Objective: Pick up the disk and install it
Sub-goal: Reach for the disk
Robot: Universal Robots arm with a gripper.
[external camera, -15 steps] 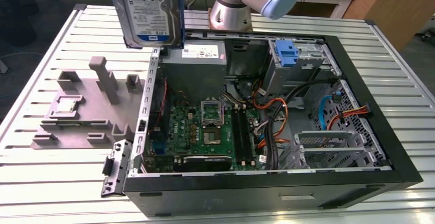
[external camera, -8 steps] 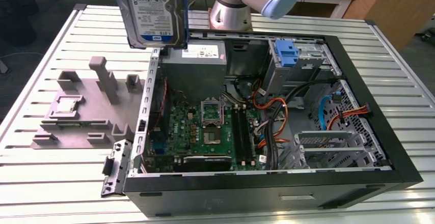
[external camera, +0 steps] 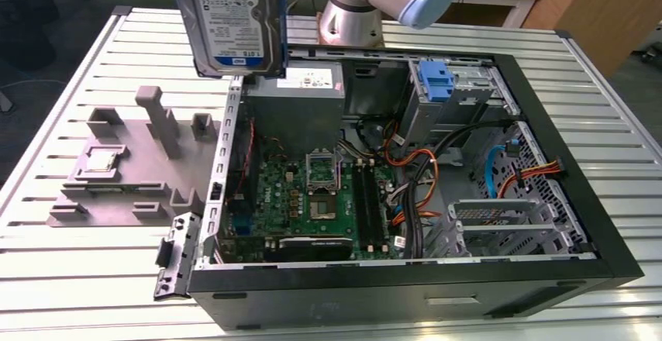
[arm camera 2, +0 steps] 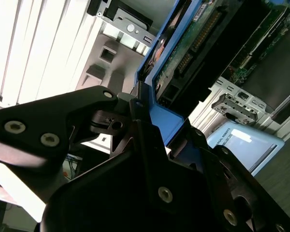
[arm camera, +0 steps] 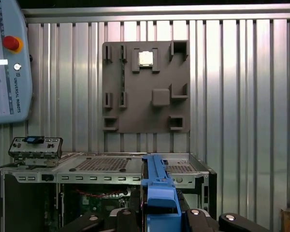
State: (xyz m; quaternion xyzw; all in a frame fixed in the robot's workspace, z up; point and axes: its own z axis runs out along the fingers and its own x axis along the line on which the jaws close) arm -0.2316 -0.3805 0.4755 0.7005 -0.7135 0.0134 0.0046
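With gripper (arm camera: 160, 215) clamped on the blue carrier (arm camera: 157, 176) of the disk (external camera: 238, 19), upright above the far corner of the open case (external camera: 414, 277) at the exterior view's left, best carried slowly and clear of its wall.

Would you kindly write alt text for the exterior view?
A disk hangs upright over the edge of an open computer case. A grey holder plate lies on the slatted table at the exterior view's left.
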